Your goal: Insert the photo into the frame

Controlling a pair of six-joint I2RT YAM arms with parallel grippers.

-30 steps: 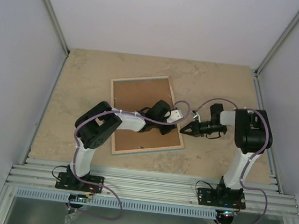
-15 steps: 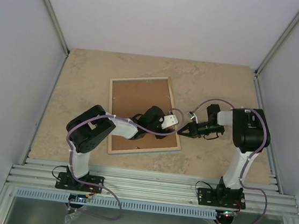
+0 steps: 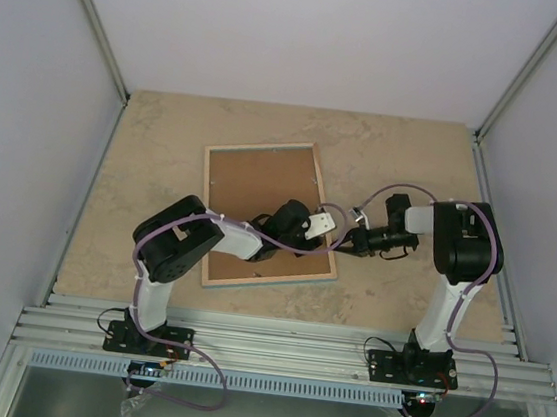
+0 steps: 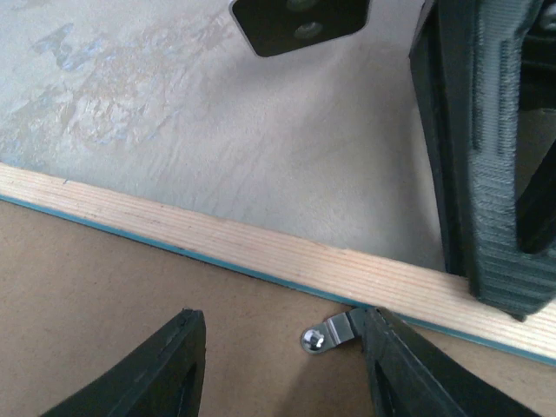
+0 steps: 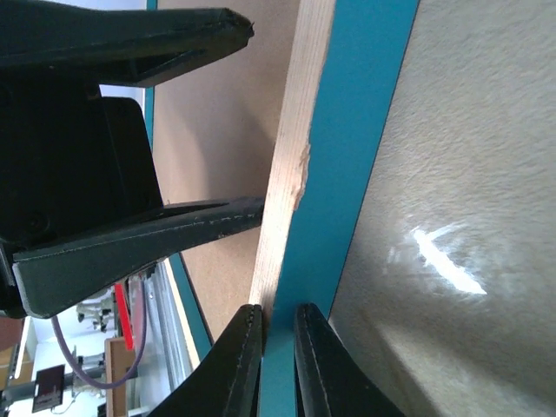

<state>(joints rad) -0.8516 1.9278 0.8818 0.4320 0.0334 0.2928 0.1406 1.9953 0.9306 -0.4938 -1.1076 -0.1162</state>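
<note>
Frame (image 3: pixel 262 146) lies back-up on the counter (image 3: pixel 166 135), near its middle, its brown backing panel (image 3: pixel 256 181) facing the ceiling. The photo shows in no view, so whether it is already under the panel cannot be told. The right claw (image 5: pixel 276 326) is clenched on the frame's right rail, one finger on the pale wood and one on the turquoise side. The left claw (image 4: pixel 280 330) is released and holds nothing, its jaws apart on either side of a small metal turn-clip (image 4: pixel 330 333) at the seam between panel and rail. The step looks like working that clip. To do it well, one fingertip should probably press against the tab's free end and sweep it sideways around its screw, while the right claw's pinch stops the frame from sliding. The clip is thin, bright metal and will slip off a blunt, ribbed finger. The hardboard is matte and smooth, the rail is straight-grained softwood with a small chip, and the counter is mottled and stone-like.
</note>
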